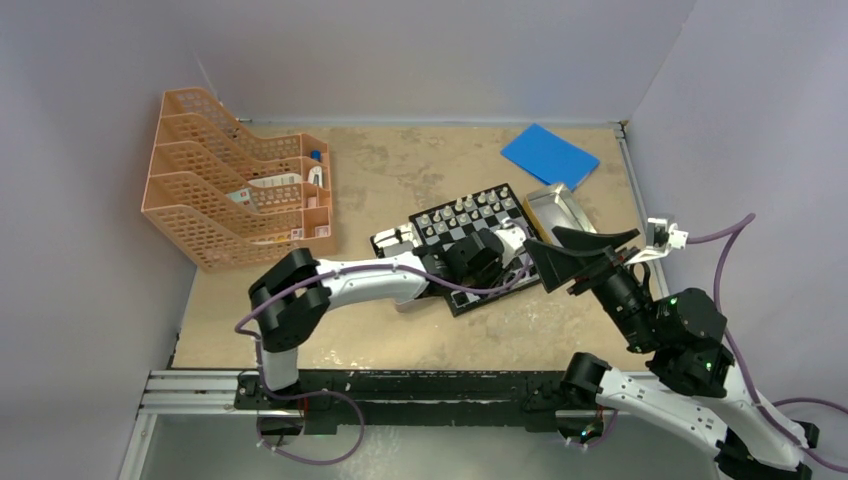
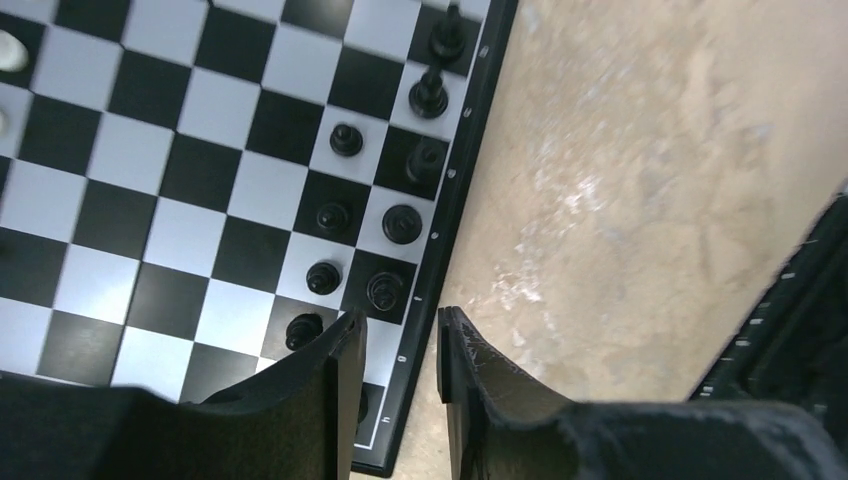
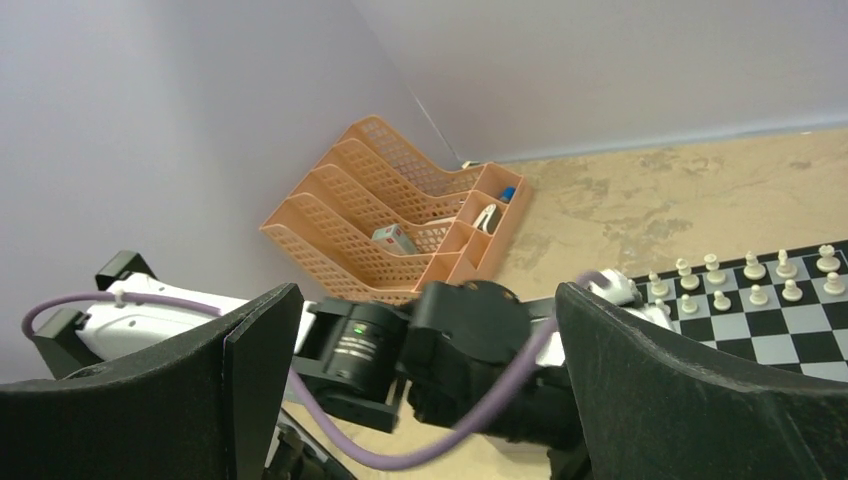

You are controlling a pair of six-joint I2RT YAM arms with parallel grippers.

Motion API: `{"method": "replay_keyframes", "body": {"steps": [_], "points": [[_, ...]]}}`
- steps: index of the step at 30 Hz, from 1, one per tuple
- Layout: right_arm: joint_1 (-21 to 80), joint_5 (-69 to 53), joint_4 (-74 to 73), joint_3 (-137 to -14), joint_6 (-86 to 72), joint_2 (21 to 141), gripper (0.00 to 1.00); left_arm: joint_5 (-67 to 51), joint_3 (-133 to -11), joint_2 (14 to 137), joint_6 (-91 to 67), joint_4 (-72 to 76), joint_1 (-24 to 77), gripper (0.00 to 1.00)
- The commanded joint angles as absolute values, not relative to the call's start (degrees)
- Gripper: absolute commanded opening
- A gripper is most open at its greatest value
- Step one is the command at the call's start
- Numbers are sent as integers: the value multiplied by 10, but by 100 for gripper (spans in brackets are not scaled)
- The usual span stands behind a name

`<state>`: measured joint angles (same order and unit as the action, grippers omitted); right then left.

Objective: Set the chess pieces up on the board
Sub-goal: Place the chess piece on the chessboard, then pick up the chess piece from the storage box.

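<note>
Black chess pieces [image 2: 402,223] stand in two rows along the border of the chessboard [image 2: 180,110], just ahead of my left gripper [image 2: 400,325]. Its fingers are slightly parted over that border and grip nothing, though one finger may hide a piece. My right gripper [image 3: 428,295] hangs spread wide and empty beside the board, with the white pieces [image 3: 752,268] lined up beyond it.

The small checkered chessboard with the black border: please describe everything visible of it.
The small checkered chessboard is square and glossy, with black and white fields and small white marks on its black border. It lies flat on the tan table top, turned askew to the table's edges. Tiny black chess pieces stand in two rows along one edge, tiny white pieces along the opposite one. The left gripper hangs over the black pieces' edge, jaws slightly apart.
</note>
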<state>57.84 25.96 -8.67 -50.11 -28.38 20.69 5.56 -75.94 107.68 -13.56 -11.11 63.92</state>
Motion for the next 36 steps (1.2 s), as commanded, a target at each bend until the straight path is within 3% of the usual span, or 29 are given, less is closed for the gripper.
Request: {"method": "replay_keyframes", "body": {"steps": [1,10,19,22,29,36], "points": [[584,255,-57,-502,-293,216,99,39,-759,996,-165,-76,631,33],[583,246,-13,-461,-303,268,99,-115,-703,884,-227,-85,476,39],[584,229,84,-408,-319,415,96,-181,-632,741,-247,-153,296,62],[583,232,109,-418,-321,508,87,-160,-615,692,-231,-194,264,69],[583,215,263,-422,-299,651,41,-72,-519,513,-217,-236,263,74],[584,247,309,-485,-267,817,30,-47,-439,354,-182,-220,263,74]]}}
